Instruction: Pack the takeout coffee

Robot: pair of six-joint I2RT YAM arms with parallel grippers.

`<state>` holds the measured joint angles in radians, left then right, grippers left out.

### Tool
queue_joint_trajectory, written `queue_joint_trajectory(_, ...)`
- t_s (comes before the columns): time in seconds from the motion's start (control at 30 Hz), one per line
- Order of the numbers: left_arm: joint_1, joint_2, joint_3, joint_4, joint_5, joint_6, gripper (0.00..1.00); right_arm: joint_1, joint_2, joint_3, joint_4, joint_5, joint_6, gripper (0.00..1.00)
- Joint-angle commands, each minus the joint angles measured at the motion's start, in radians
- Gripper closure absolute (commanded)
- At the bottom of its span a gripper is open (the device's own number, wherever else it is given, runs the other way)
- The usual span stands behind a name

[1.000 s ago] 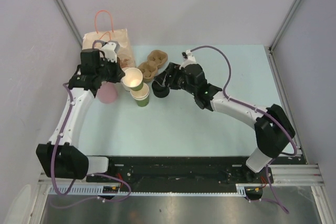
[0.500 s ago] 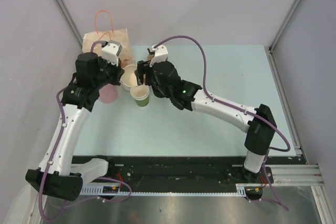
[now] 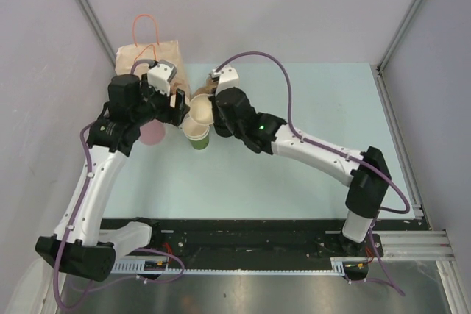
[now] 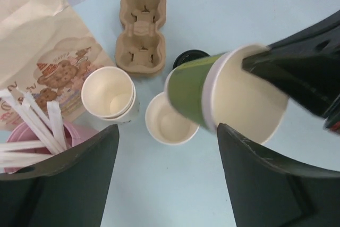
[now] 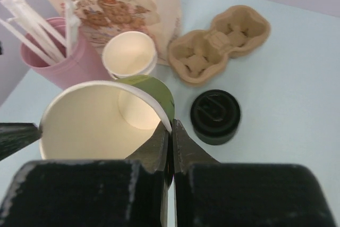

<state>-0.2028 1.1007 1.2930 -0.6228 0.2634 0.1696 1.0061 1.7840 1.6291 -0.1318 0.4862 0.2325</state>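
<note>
My right gripper (image 5: 170, 126) is shut on the rim of an open green-sided paper cup (image 5: 95, 126) (image 3: 200, 108), which hangs tilted above the table. That cup (image 4: 194, 91) is in the air between my two arms. My left gripper (image 4: 167, 131) is open just left of it, with nothing between its fingers. A second open cup (image 4: 170, 120) stands on the table below. A black lid (image 5: 215, 116) rests on the table beside the cups. The takeout coffee is out of view: no cup shown carries a lid.
A cardboard cup carrier (image 4: 142, 30) lies behind the cups. White cups (image 4: 109, 97) stand stacked next to a pink cup of straws (image 4: 32, 131). A printed paper bag (image 3: 151, 56) stands at the back left.
My right gripper shut on the green cup's rim. My left gripper, shut on that cup before, has opened and let it go.
</note>
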Motion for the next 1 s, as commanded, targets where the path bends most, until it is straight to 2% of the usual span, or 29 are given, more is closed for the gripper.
queue_joint_trajectory(0.0, 0.000, 0.036, 0.045, 0.017, -0.010, 0.123, 0.18, -0.087, -0.181, -0.024, -0.104, 0.042, -0.006, 1.00)
queue_joint_trajectory(0.13, -0.009, 0.132, 0.078, 0.015, -0.084, 0.163, 0.22, -0.237, -0.290, -0.075, -0.302, -0.014, 0.031, 1.00)
queue_joint_trajectory(0.17, -0.012, 0.154, 0.083, 0.015, -0.104, 0.172, 0.23, -0.329, -0.305, -0.090, -0.339, -0.052, 0.040, 1.00)
queue_joint_trajectory(0.23, -0.020, 0.217, 0.094, 0.015, -0.159, 0.185, 0.28, -0.426, -0.347, -0.154, -0.432, -0.110, 0.060, 1.00)
queue_joint_trajectory(0.4, -0.026, 0.343, 0.147, 0.015, -0.230, 0.212, 0.41, -0.729, -0.402, -0.302, -0.480, -0.280, 0.041, 1.00)
queue_joint_trajectory(0.53, -0.029, 0.464, 0.221, 0.017, -0.262, 0.217, 0.45, -0.859, -0.371, -0.347, -0.492, -0.391, 0.018, 1.00)
queue_joint_trajectory(0.7, -0.029, 0.568, 0.281, 0.015, -0.308, 0.231, 0.46, -0.896, -0.282, -0.376, -0.483, -0.397, -0.004, 1.00)
queue_joint_trajectory(0.97, -0.029, 0.616, 0.295, 0.017, -0.293, 0.243, 0.44, -0.893, -0.143, -0.393, -0.442, -0.407, 0.007, 1.00)
